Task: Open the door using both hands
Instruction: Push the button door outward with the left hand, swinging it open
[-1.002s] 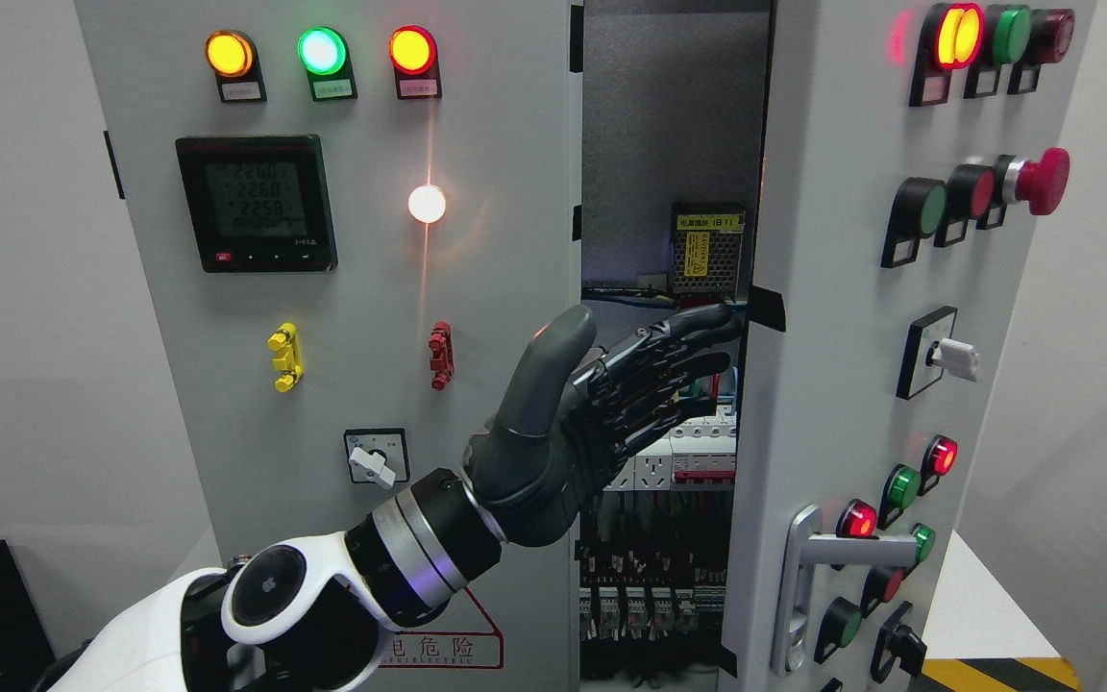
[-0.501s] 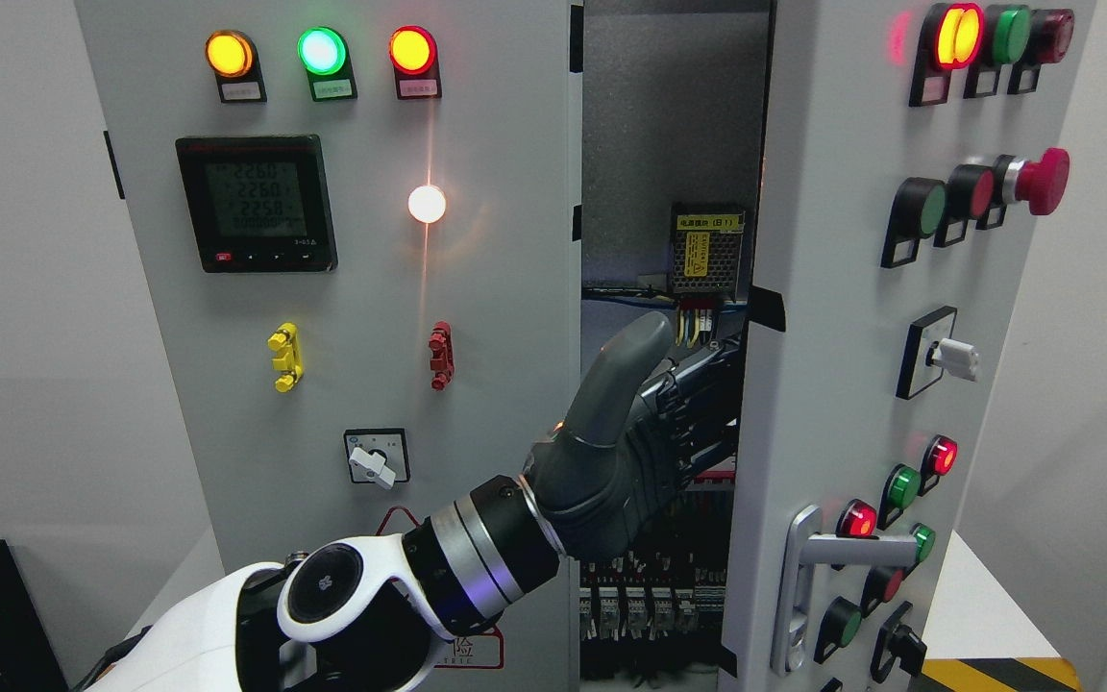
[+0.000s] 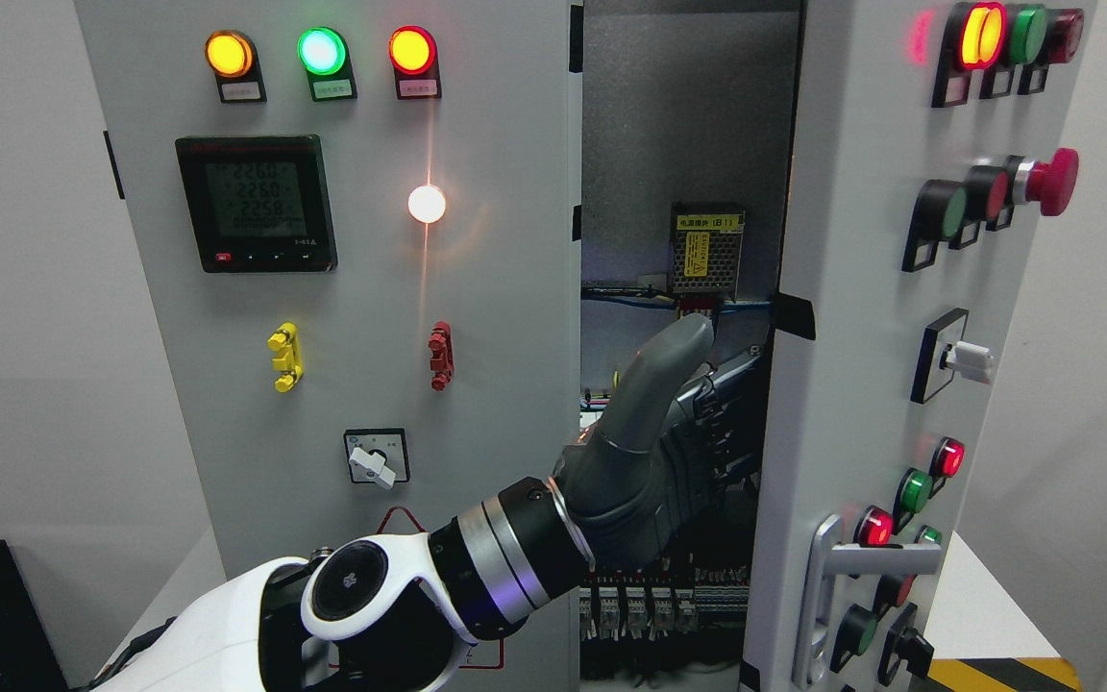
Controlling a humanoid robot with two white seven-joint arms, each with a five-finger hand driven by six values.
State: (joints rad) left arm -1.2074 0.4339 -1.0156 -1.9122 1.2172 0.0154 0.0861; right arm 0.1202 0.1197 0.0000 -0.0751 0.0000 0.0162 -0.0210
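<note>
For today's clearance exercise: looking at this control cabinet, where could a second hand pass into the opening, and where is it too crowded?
Free: the upper gap between the left panel and the swung right door, above the power supply, showing bare grey back wall. Crowded: mid-height, where the left hand fills the gap at the door's edge, and below it, where breaker rows fill the back.

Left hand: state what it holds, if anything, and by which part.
The left hand reaches into the gap with its fingers behind the inner edge of the right door. Whether they actually grip that edge cannot be told; the door hides them.
</note>
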